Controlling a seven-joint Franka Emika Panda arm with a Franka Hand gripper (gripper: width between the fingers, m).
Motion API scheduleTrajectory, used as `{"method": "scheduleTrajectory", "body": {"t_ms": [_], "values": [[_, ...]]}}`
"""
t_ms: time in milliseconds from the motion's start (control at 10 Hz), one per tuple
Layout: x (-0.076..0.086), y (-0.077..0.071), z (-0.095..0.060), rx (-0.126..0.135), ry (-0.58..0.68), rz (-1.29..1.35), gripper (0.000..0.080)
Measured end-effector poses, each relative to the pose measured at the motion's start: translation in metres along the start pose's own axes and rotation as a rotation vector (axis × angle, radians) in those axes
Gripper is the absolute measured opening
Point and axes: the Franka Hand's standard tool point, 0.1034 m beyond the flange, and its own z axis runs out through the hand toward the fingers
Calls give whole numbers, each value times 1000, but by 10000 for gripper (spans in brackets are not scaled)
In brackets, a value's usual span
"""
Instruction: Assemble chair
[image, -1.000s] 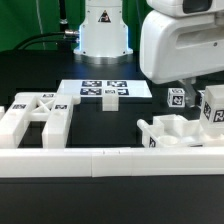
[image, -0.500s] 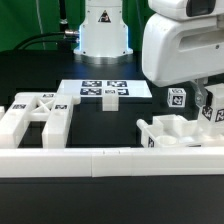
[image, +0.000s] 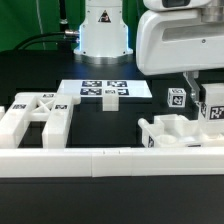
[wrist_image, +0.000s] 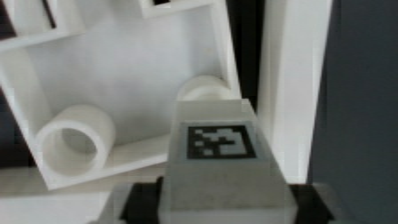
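My gripper (image: 205, 98) is at the exterior view's right, shut on a white square chair post (image: 214, 110) with a tag. In the wrist view the post (wrist_image: 217, 140) sits between the dark pads (wrist_image: 146, 196), tag facing the camera. Below it lies a white chair frame (image: 168, 130) with a round socket (wrist_image: 79, 142). A small tagged white piece (image: 176, 98) stands behind the frame. The flat X-braced panel (image: 36, 110) lies at the exterior view's left, apart from the gripper.
The marker board (image: 104, 90) lies flat at mid-table behind the parts. The long low white border rail (image: 100, 160) runs across the front. The robot's base (image: 104, 30) stands at the back. The tabletop is black.
The wrist housing stayed at about the same height and barely shifted sideways. The gripper closed on the post, which stays at about the same place.
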Motion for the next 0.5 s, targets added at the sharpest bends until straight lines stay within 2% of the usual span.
{"method": "scheduleTrajectory", "body": {"t_ms": [200, 500], "values": [[0, -6, 1, 17, 47, 187, 287], [-1, -8, 1, 33, 40, 352, 287]]}}
